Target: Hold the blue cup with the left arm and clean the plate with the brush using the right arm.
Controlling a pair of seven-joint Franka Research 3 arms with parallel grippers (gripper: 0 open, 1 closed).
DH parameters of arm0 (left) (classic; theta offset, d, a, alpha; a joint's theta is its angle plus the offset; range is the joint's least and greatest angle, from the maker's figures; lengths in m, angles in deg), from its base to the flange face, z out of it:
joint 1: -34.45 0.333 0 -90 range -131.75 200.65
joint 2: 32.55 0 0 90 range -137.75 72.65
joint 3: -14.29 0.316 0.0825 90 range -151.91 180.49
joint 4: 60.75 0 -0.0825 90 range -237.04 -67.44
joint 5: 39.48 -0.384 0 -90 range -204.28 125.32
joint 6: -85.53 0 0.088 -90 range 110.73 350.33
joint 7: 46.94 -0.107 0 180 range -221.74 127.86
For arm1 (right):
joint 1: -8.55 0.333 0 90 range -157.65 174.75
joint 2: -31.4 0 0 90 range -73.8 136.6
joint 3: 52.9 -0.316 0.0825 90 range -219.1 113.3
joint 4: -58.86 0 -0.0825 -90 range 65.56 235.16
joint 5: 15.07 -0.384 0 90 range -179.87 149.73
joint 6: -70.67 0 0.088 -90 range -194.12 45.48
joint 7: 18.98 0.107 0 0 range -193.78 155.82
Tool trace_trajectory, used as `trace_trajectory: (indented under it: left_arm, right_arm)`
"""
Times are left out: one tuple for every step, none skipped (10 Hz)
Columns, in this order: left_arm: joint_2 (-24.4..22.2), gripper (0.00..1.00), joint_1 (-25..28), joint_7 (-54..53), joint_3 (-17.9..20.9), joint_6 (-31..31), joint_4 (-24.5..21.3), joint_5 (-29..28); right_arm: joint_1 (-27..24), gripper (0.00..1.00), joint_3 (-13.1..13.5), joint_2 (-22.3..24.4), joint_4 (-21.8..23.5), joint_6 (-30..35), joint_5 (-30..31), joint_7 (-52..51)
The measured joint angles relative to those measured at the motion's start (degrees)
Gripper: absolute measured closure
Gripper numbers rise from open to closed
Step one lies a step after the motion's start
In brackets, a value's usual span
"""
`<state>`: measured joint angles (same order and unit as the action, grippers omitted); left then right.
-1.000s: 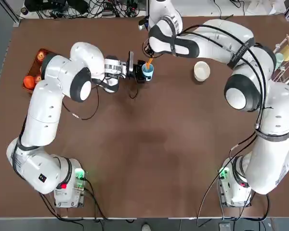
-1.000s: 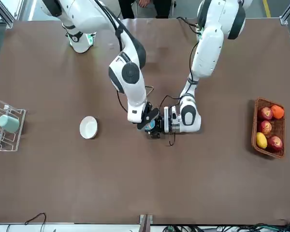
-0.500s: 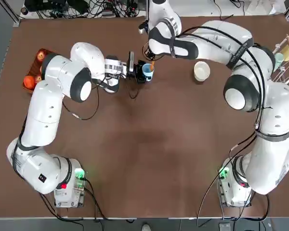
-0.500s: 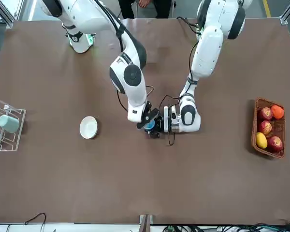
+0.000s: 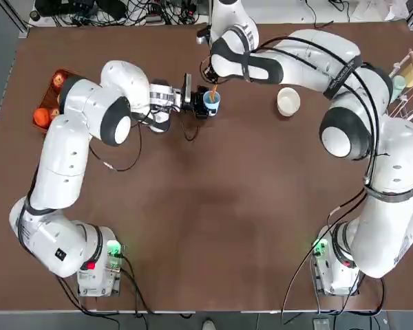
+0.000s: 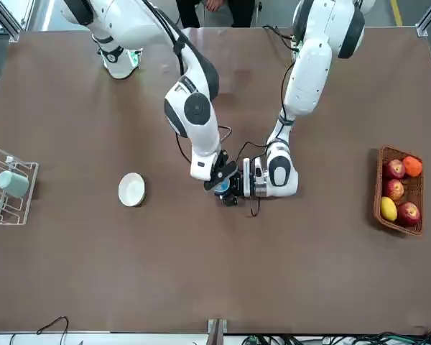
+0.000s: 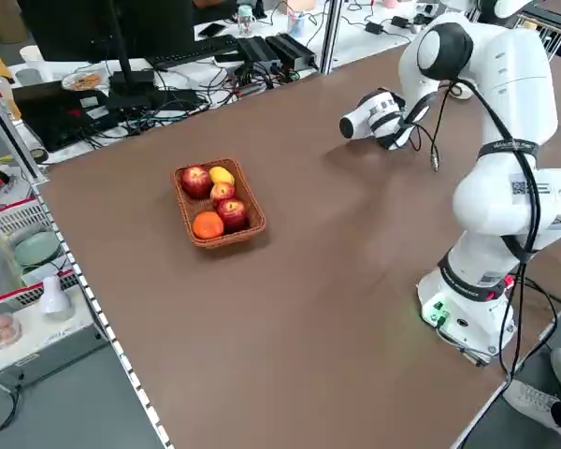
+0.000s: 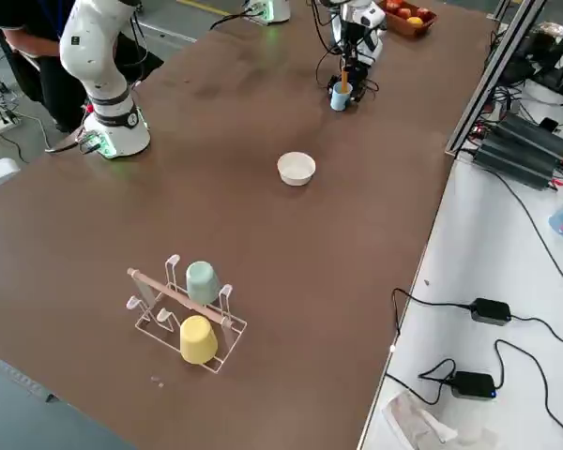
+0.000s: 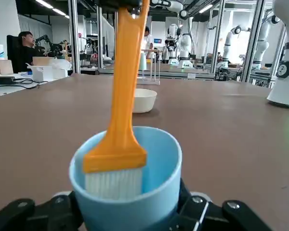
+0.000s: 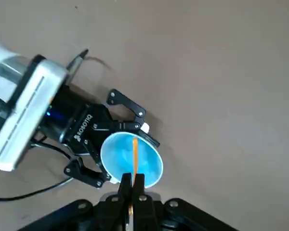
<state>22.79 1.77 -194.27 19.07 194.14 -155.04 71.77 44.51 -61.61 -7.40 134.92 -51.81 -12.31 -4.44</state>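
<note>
On the table [image 5: 206,227], the left gripper [image 5: 198,103] clamps around the blue cup [image 5: 211,101] near the middle. The right gripper [image 10: 131,188], directly above, pinches the brush [image 9: 120,101], bristles down inside the cup.

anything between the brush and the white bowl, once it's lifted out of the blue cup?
Nothing visible. The right claw holds the brush with its bristles inside the blue cup, which the left claw grips. Bare table lies between cup and white bowl.
</note>
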Motion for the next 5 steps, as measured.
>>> trace_trajectory:
  left_arm:
    - [0.00,0.33,0.00,0.00,0.02,0.00,0.01,0.00]
    - [0.00,0.33,0.00,0.00,0.03,0.00,0.02,0.00]
    - [0.00,0.33,-0.01,0.00,0.03,0.00,0.03,0.00]
    - [0.00,0.33,-0.01,0.00,0.03,0.00,0.08,0.00]
    - [0.00,0.33,-0.01,0.00,0.02,0.00,0.10,0.00]
  right_arm:
    - [0.00,0.95,0.00,0.00,-0.01,-0.83,-0.08,0.05]
    - [-0.01,0.95,0.08,0.00,-0.01,-1.03,-0.08,0.04]
    - [-0.07,0.95,0.21,-0.01,0.03,-1.03,-0.07,-0.07]
    - [-0.15,0.95,0.35,-0.03,0.27,-0.99,-0.05,-0.53]
    - [-0.18,0.95,0.48,-0.12,0.68,-0.95,-0.04,-0.85]
